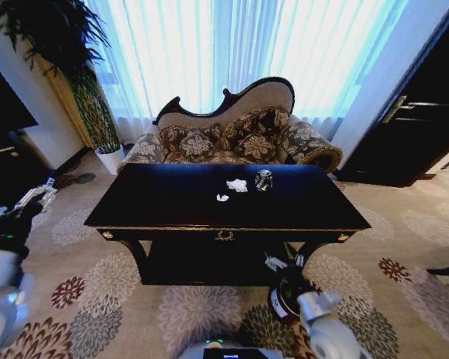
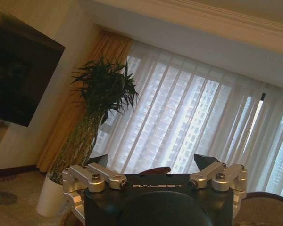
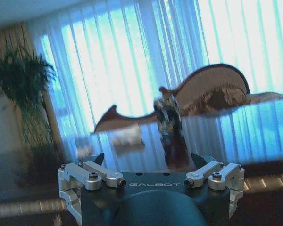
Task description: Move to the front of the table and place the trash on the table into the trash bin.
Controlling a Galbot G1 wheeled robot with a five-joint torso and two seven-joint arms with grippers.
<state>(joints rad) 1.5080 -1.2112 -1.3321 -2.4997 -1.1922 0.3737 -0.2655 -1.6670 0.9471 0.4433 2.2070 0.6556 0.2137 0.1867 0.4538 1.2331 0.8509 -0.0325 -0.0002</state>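
Right hand [image 3: 148, 162] gapes empty at the bench's [image 1: 172, 202] near edge; left hand [image 2: 151, 165] open, far left.

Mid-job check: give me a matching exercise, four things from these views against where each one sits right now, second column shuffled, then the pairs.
Things:
1. plastic piece
2. trash bin
3. left gripper
4. sofa

Places:
A. on the carpet by the table's near right leg
B. behind the table, before the curtains
C. on the tabletop, right of the larger paper wad
D. off the table's left end, fingers open

Pairs: 1-C, 2-A, 3-D, 4-B
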